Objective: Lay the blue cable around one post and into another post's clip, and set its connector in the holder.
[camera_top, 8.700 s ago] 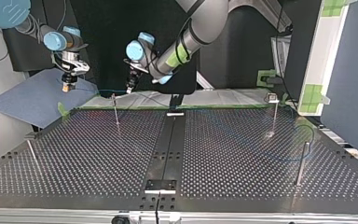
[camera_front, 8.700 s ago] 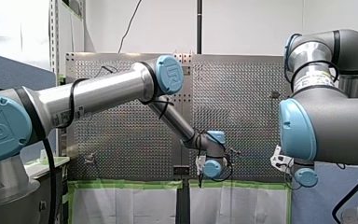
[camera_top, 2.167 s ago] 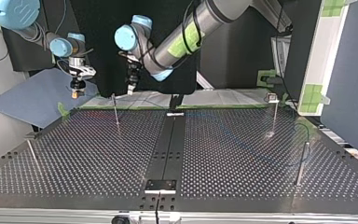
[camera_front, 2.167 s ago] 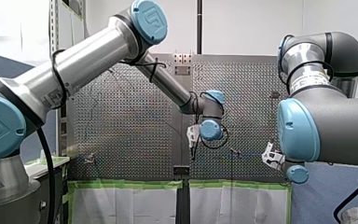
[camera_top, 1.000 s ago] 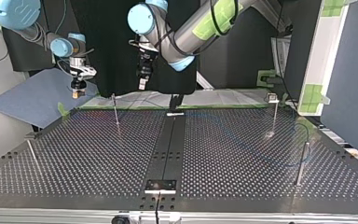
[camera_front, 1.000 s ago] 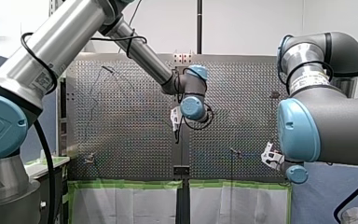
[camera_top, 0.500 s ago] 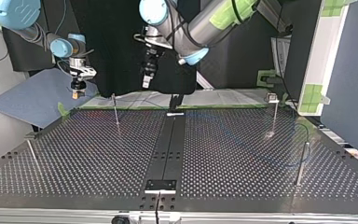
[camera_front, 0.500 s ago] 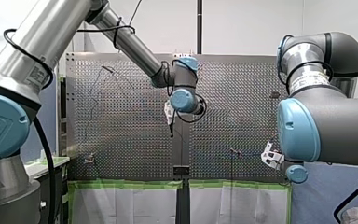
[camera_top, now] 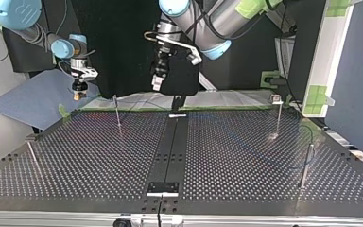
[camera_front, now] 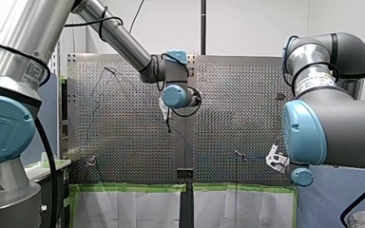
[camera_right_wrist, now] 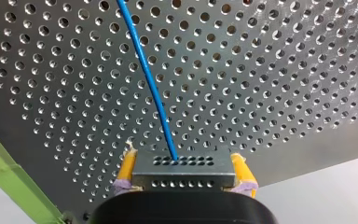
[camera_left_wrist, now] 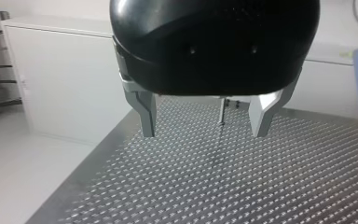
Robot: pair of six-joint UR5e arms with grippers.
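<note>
Since 0.5 s ago my left gripper (camera_left_wrist: pixel 204 133) has swung toward the front view's left, its 2 fingers spread and empty. My right gripper (camera_right_wrist: pixel 184 167) clamps the connector (camera_right_wrist: pixel 182 179) — the blue cable (camera_right_wrist: pixel 151 88) trails across the table (camera_right_wrist: pixel 270 70).

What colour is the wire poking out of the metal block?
Bright blue: the wire leaves the metal block, clearest in the right wrist view.

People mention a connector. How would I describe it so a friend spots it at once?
Start at the perforated table, then find my right end effector near the green tape at its edge. The connector is the small grey block pinched between its yellow pads; unlike anything nearby, it has two rows of tiny holes and the blue cable running out of it.
</note>
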